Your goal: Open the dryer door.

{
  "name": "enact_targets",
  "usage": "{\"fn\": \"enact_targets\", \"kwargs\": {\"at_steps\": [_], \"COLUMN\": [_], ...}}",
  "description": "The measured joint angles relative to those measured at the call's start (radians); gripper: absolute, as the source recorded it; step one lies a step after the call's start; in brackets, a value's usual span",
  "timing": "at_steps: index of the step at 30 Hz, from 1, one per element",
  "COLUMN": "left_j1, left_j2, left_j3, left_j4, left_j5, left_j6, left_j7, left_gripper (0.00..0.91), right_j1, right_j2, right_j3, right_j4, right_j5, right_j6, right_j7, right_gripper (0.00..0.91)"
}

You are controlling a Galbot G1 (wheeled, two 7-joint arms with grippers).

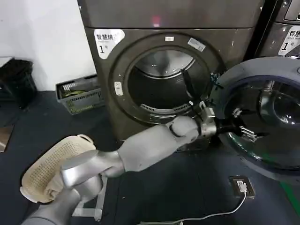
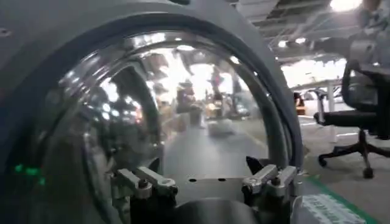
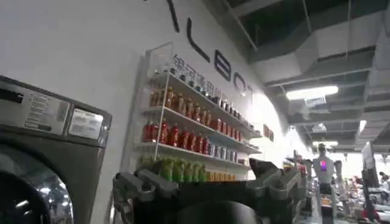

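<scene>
Dryer door (image 1: 276, 75) at frame right hangs open, rigid, heavy, slick glass; left gripper (image 1: 241, 129) spread wide, empty; take the rim.

Even, moderately bright indoor light. Ceiling strip lamps (image 3: 311, 92) glare overhead; bright reflections smear across the glass of the dryer door (image 2: 183, 115); a soft highlight sits inside the drum (image 1: 164, 63). Close surfaces appear blurred.

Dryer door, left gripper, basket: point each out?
Dryer door (image 1: 262, 79), head view, grey inner rim at the top.
Left gripper (image 1: 241, 131), head view, between fingertips against the door.
Basket (image 1: 49, 164), head view, mesh side.
</scene>
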Motion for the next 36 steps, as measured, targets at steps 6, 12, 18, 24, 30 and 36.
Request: {"fn": "enact_targets", "kwargs": {"at_steps": [6, 12, 18, 24, 30, 36], "left_j1": [-0.002, -0.002, -0.001, -0.001, 0.004, 0.011], "left_j2": [0.000, 0.000, 0.000, 0.000, 0.000, 0.000], "left_j3": [-0.013, -0.015, -0.013, -0.013, -0.014, -0.018], "left_j4": [0.049, 0.071, 0.074, 0.088, 0.100, 0.074], "left_j5": [0.015, 0.031, 0.043, 0.052, 0.054, 0.042], "left_j6": [-0.009, -0.013, -0.014, -0.019, -0.025, -0.027], "left_j7": [-0.004, -0.014, -0.029, -0.040, -0.040, -0.031], "left_gripper": [0.907, 0.907, 0.907, 0.907, 0.907, 0.907], "right_j1": [0.001, 0.003, 0.004, -0.001, -0.011, -0.010], "right_j2": [-0.015, -0.017, -0.017, -0.014, -0.011, -0.009], "right_j3": [0.005, 0.002, 0.001, 0.007, 0.014, 0.010], "right_j4": [-0.006, -0.008, -0.016, -0.019, -0.018, -0.012], "right_j5": [-0.001, -0.002, -0.002, -0.001, 0.000, 0.001], "right_j6": [0.000, 0.002, 0.007, 0.009, 0.012, 0.012], "right_j7": [0.000, -0.001, -0.003, -0.005, -0.008, -0.009], "right_gripper": [0.907, 0.907, 0.907, 0.907, 0.907, 0.907]}}
